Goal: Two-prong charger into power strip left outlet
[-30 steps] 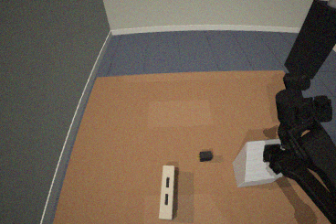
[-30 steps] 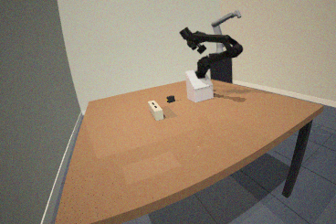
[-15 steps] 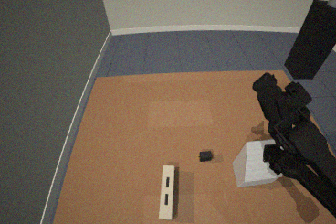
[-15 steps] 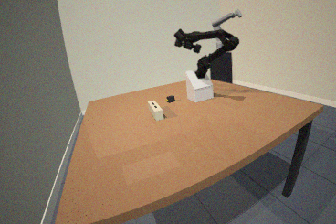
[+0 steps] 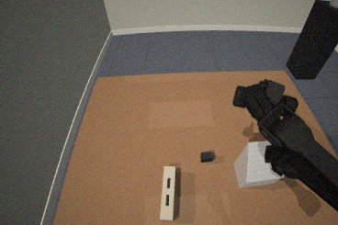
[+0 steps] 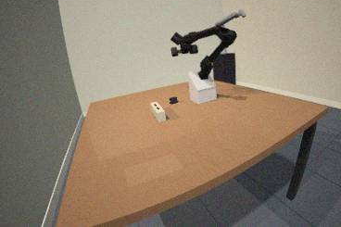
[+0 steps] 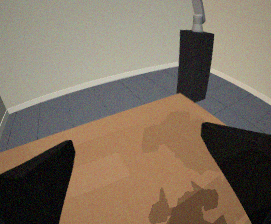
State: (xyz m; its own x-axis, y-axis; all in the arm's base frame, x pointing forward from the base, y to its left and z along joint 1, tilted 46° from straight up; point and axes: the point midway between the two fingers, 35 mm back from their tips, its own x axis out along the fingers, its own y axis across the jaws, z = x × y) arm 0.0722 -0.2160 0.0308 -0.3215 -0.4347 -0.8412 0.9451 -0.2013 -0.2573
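Observation:
The small black charger [image 5: 207, 157] [image 6: 173, 100] lies on the table; its yellowish prongs face the power strip in the top view. The cream power strip [image 5: 168, 192] [image 6: 157, 111] stands beside it, with two dark outlets on its top face. My gripper [image 7: 138, 139] [image 6: 184, 50] is open and empty, with its fingers wide apart. It is high above the table, well away from both charger and strip. The wrist view shows neither of them. The shutter inside the outlets cannot be seen.
The arm's white base block [image 5: 257, 169] [image 6: 203, 93] stands on the wooden table [image 5: 119, 132] [image 6: 232, 133], near the charger. A dark pillar [image 5: 312, 40] [image 6: 225, 69] [image 7: 195, 65] stands beyond the table's edge. The arm casts shadows on the tabletop in the wrist view.

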